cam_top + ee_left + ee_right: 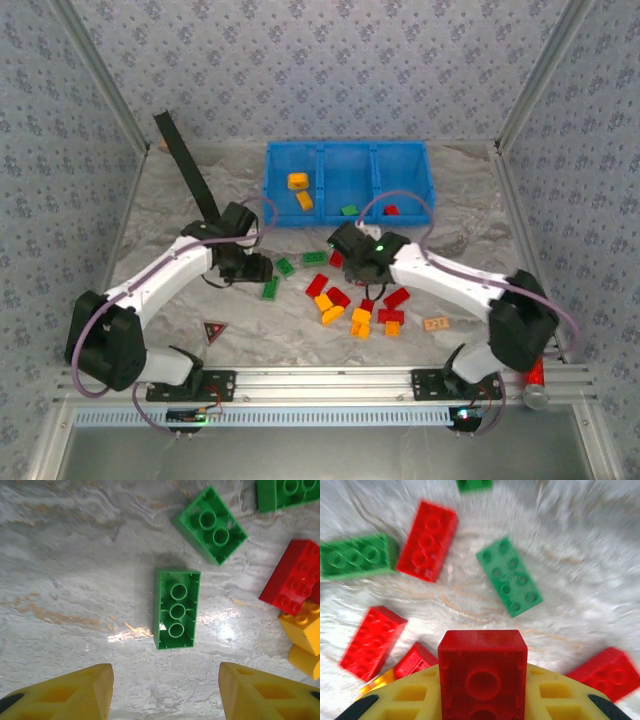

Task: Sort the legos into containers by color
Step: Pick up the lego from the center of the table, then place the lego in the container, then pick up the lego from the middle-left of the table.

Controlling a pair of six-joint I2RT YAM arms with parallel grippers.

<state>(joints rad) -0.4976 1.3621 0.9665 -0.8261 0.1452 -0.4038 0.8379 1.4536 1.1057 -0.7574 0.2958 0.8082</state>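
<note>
My right gripper (482,682) is shut on a red lego (482,667), held hollow side toward the camera above the table. Below it lie red legos (427,540) and green legos (510,576). My left gripper (165,692) stands open over the table, its yellow fingers (75,695) apart, just short of an upturned green lego (176,609). Another green lego (211,524) lies beyond that one. In the top view the left gripper (254,268) and right gripper (346,257) hover in front of the blue tray (345,150). Its compartments hold yellow-orange legos (297,181), a green one (349,210) and a red one (391,210).
A loose pile of red and yellow-orange legos (360,312) lies mid-table. A tan wooden piece (436,323) sits to its right and a red cylinder (534,375) by the right arm's base. A black triangle marker (214,331) and a black strap (185,160) are on the left.
</note>
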